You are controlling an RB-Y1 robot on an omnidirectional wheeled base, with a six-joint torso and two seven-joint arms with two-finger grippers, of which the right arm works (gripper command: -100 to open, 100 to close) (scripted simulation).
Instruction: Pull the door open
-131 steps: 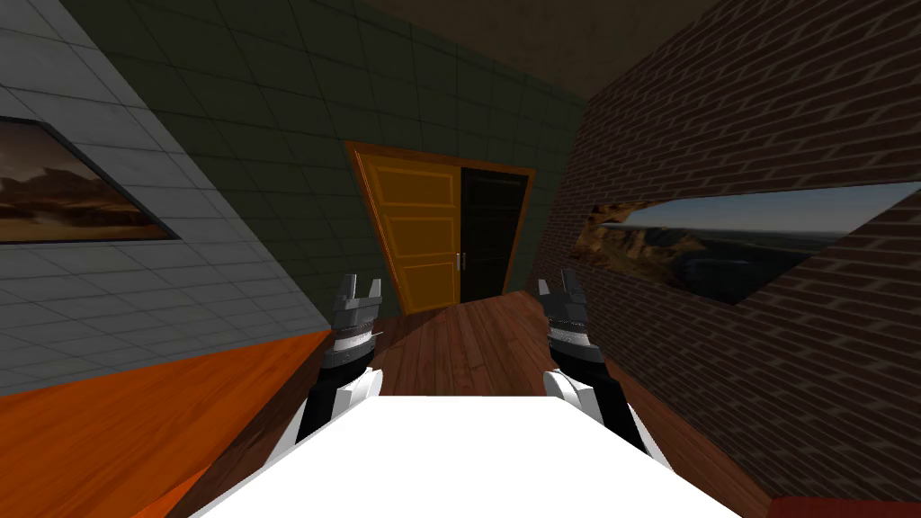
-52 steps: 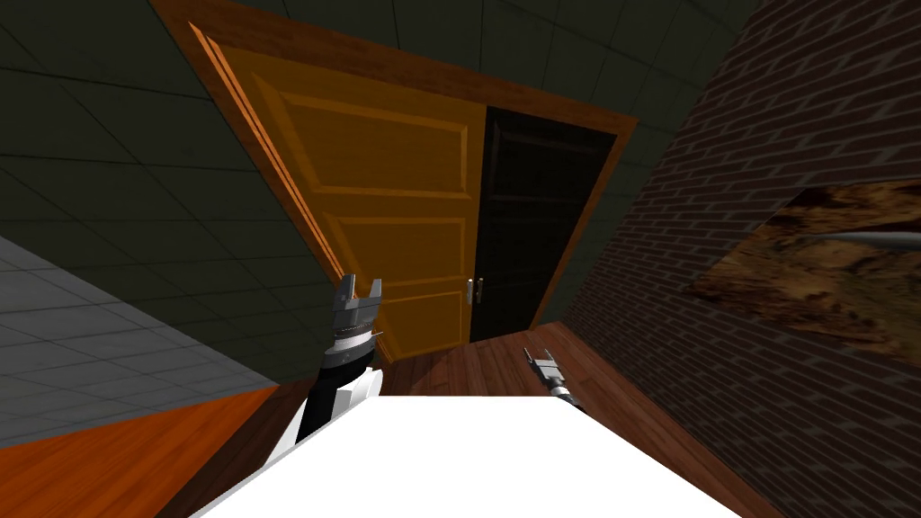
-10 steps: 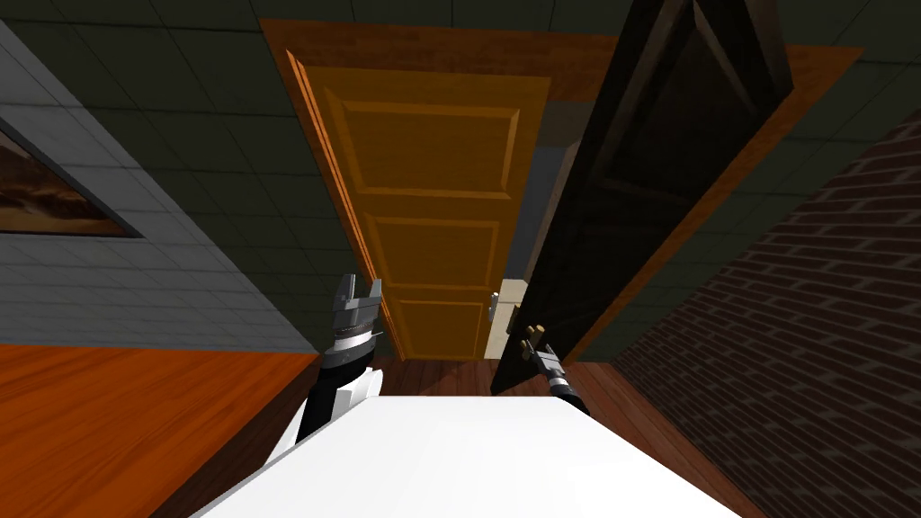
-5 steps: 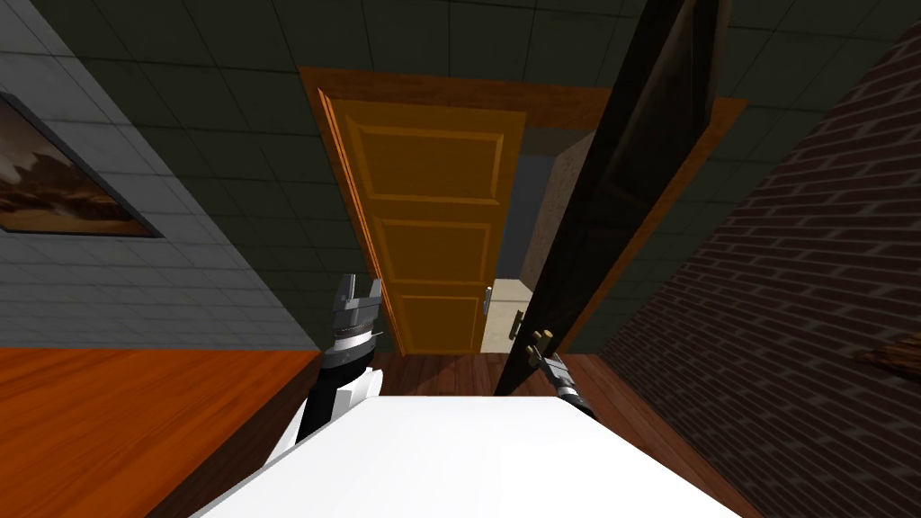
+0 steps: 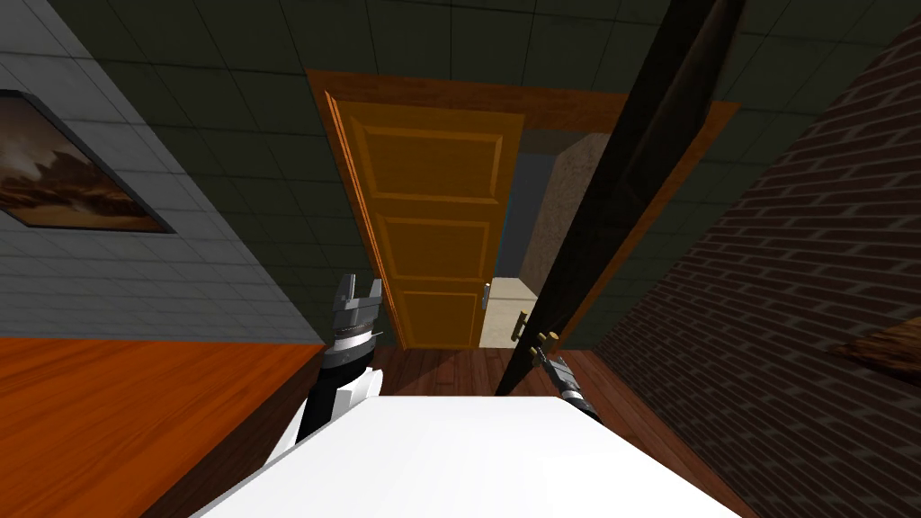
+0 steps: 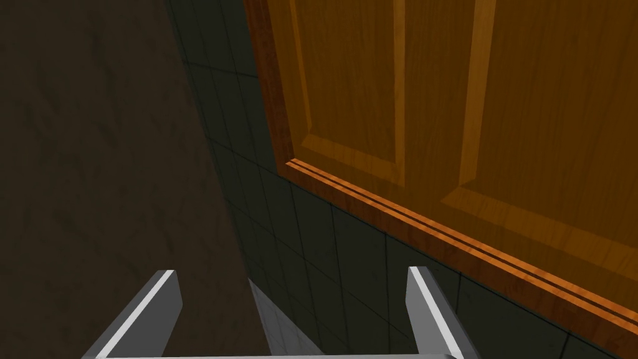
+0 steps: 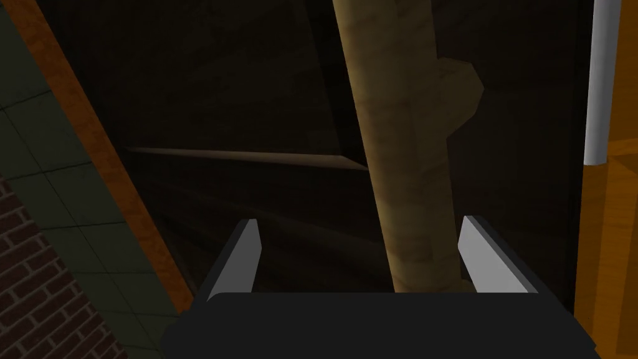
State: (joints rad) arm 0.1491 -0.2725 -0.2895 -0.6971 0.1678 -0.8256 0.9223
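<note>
A double door stands ahead in the head view. Its orange left leaf is closed. The dark right leaf has swung out toward me and is seen almost edge-on. My right gripper is at that leaf's tan bar handle. Seen from the right wrist, the handle runs between the fingers of the right gripper, nearer one of them, and the gripper is open. My left gripper is raised beside the orange leaf, and this left gripper is open and empty.
Between the two leaves a gap shows a pale floor and a speckled wall beyond. A brick wall runs close on the right. A grey tiled wall with a picture and an orange surface lie left. The floor is wood.
The dark leaf has swung further toward me, from a slanted face to nearly edge-on, and the gap beside it has widened. My right gripper stays at the handle. The left arm is still.
</note>
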